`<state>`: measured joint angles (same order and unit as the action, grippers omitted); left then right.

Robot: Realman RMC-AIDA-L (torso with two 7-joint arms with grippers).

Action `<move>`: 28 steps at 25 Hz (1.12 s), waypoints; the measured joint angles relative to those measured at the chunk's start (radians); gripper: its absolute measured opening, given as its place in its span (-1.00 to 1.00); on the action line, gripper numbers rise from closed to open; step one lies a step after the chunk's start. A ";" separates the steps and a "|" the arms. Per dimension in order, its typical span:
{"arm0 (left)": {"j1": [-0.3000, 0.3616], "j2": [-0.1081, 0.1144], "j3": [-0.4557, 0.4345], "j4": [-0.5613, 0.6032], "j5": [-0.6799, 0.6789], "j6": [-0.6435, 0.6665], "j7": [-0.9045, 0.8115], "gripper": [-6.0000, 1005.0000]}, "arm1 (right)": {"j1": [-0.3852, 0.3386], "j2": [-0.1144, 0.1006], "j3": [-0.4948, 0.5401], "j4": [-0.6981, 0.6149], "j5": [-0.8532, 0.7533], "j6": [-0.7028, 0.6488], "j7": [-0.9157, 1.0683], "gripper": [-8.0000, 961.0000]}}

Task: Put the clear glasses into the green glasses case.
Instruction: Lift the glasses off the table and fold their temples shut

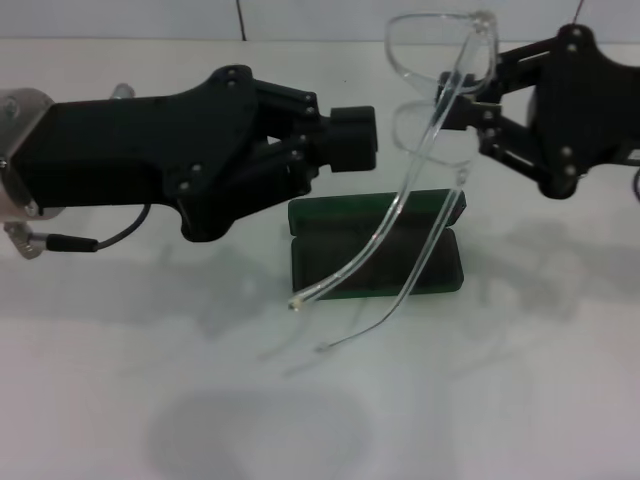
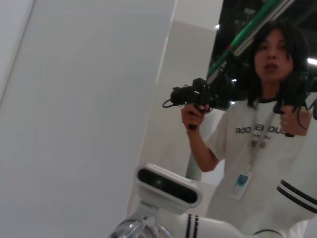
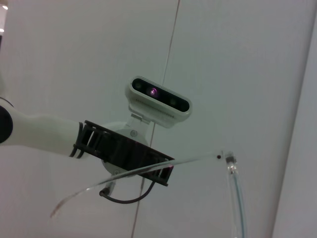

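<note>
1. White worktop (image 1: 120, 400) fills the head view; pale wall behind it.
2. Green glasses case (image 1: 375, 250) lies open near centre, its lid toward 12 o'clock.
3. Clear glasses (image 1: 440, 60) hang in the air at about 1 o'clock from the case, lens up, temple arms unfolded and trailing down across the case toward 7 o'clock.
4. Right pincer (image 1: 478, 100), at 2 o'clock, is clamped on the frame at the bridge.
5. Left pincer (image 1: 350, 138) hovers at 11 o'clock of the case, just beside the glasses, holding nothing; I cannot tell whether its fingers are apart or together.
6. Risk, as judged: the spread temples overhang the case's near edge, so lowering now would leave them outside or catch a tip on the rim and twist the frame in the grip. The smooth plastic may also slip.
</note>
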<state>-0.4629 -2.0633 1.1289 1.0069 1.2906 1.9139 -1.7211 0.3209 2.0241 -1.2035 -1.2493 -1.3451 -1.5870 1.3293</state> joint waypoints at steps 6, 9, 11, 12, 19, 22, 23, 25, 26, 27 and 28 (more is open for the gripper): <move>-0.009 -0.007 0.019 0.006 -0.001 0.000 0.000 -0.86 | 0.075 0.001 -0.041 0.109 0.010 0.007 -0.033 -0.78; -0.010 -0.010 0.020 0.007 0.007 -0.002 0.000 -0.86 | 0.100 0.002 -0.043 0.154 0.040 0.003 -0.052 -0.78; -0.007 -0.010 0.019 0.005 0.010 -0.004 0.002 -0.86 | 0.105 0.001 -0.044 0.166 0.063 -0.004 -0.059 -0.78; -0.005 -0.010 0.017 0.004 0.010 -0.005 0.003 -0.86 | 0.106 0.001 -0.044 0.169 0.074 -0.007 -0.062 -0.78; 0.004 -0.012 0.011 -0.002 0.023 -0.012 0.028 -0.86 | 0.106 0.001 -0.068 0.174 0.110 -0.017 -0.067 -0.78; 0.006 -0.016 0.011 -0.003 0.034 -0.014 0.044 -0.86 | 0.103 0.002 -0.089 0.177 0.117 -0.018 -0.067 -0.78; 0.006 -0.017 0.011 -0.003 0.036 -0.015 0.048 -0.86 | 0.102 0.002 -0.093 0.178 0.117 -0.018 -0.067 -0.78; 0.006 -0.017 0.011 -0.007 0.037 -0.023 0.052 -0.86 | 0.102 0.003 -0.099 0.180 0.119 -0.018 -0.067 -0.78; 0.006 -0.017 0.011 -0.008 0.037 -0.027 0.052 -0.86 | 0.102 0.003 -0.103 0.182 0.122 -0.018 -0.067 -0.78; 0.006 -0.018 0.011 -0.010 0.037 -0.035 0.053 -0.86 | 0.102 0.004 -0.107 0.184 0.125 -0.018 -0.067 -0.78; 0.008 -0.018 0.011 -0.011 0.038 -0.041 0.054 -0.86 | 0.102 0.004 -0.111 0.185 0.127 -0.018 -0.067 -0.78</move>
<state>-0.4551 -2.0816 1.1395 0.9961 1.3283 1.8726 -1.6673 0.4232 2.0278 -1.3144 -1.0638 -1.2178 -1.6047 1.2619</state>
